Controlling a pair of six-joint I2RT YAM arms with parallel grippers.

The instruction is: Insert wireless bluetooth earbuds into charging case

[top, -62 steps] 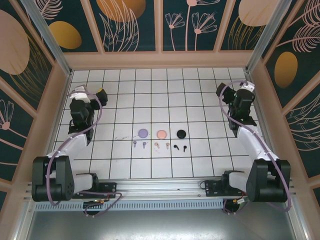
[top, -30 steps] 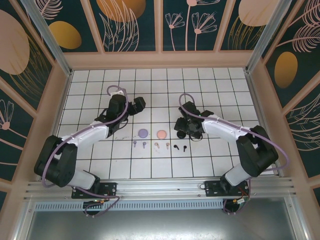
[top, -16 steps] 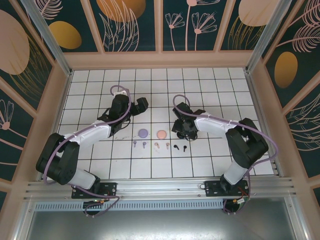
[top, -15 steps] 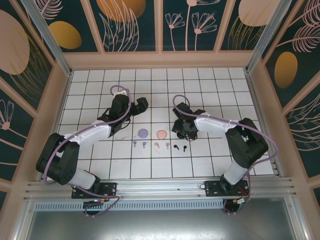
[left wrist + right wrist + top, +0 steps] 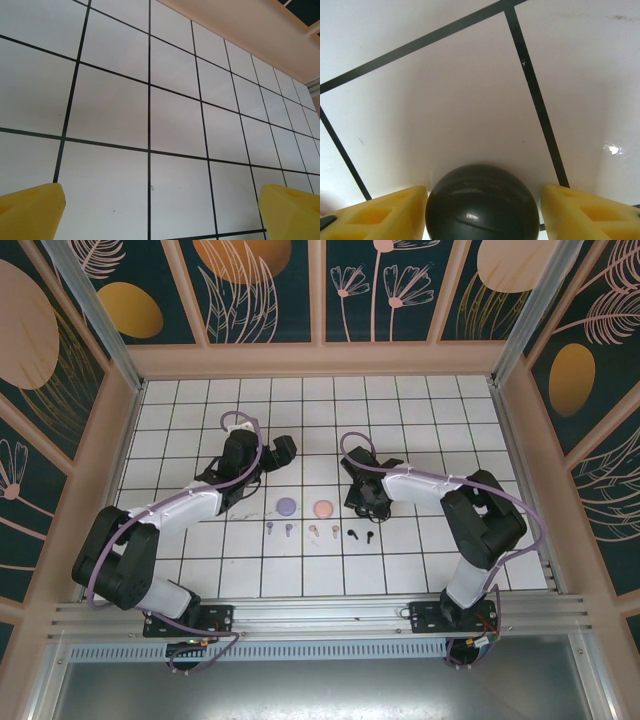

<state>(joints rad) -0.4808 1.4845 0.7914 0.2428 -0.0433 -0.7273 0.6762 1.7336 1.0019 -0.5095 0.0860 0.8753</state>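
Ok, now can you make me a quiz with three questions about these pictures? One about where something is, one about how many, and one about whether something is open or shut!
1. Where is the black round case?
A) between the fingers of the right end effector
B) against the back wall
C) on the left arm's base

2. How many tiny earbuds lie on the tiles?
A) three
B) six
C) nine

3. The left end effector is:
A) open, with bare tile between its fingertips
B) shut on a pink earbud
C) shut on a spoon

Answers:
1 A, the right wrist view shows the case sitting between the two yellow fingers.
2 B, two purple, two pink and two black lie in a row.
3 A, its yellow fingertips stand far apart over plain tile.
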